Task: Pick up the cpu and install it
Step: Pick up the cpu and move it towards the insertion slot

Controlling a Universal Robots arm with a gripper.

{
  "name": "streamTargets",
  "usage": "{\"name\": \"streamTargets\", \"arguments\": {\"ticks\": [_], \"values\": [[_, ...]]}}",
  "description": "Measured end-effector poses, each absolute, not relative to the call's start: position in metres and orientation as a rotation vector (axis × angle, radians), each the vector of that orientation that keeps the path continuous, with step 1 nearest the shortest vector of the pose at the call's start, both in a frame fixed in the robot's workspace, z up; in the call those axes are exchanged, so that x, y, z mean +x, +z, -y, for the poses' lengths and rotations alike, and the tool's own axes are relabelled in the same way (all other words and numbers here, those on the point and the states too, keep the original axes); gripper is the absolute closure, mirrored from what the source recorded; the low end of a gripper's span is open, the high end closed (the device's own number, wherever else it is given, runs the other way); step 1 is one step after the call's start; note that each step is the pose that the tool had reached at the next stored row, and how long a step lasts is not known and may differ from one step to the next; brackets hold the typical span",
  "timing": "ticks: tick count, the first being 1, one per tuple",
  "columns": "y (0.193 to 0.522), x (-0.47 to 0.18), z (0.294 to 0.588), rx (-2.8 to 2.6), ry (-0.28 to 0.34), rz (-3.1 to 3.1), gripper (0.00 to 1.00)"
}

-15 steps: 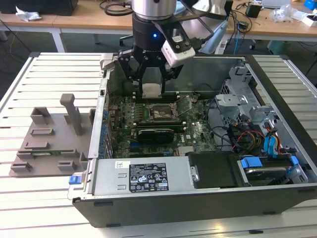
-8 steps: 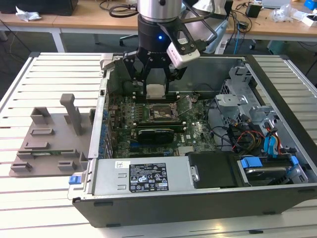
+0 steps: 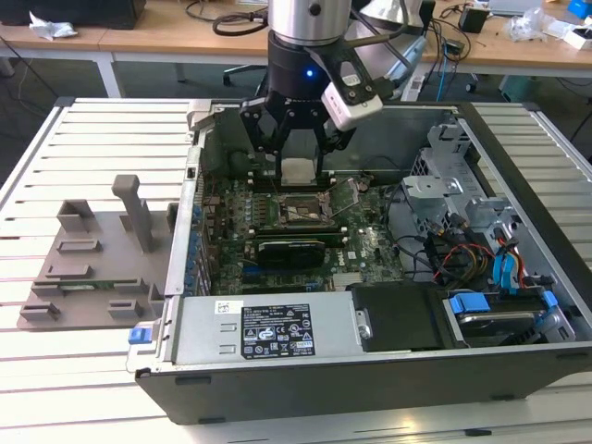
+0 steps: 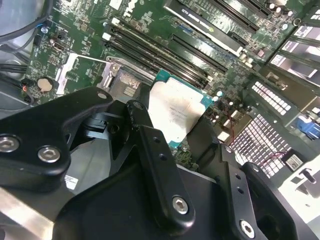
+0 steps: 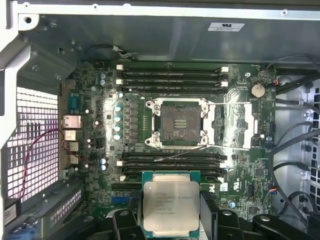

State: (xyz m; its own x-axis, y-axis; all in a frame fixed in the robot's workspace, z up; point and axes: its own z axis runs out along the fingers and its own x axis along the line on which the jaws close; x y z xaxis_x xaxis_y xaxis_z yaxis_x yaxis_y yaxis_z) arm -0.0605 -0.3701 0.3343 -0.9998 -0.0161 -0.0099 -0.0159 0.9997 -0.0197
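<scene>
One pincer clamps cpu edges, clear of socket.

A silver metal arm ends in a black collar with a small blue light. A white box is mounted beside it. The black tool has jointed links fastened with round silver screws.

The arm stands vertical, its silver end section pointing straight down. Below it the black pincer hangs with its fingers drawn in at the tips, clamped from two sides on the cpu, which lies flat between them.
</scene>
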Motion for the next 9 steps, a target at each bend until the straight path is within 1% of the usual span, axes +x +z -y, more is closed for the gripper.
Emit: {"name": "streamTargets", "arguments": {"ticks": [9], "values": [[0.3297, -0.0512, 0.3679, -0.025, -0.031, -3.131, 0.45]]}}
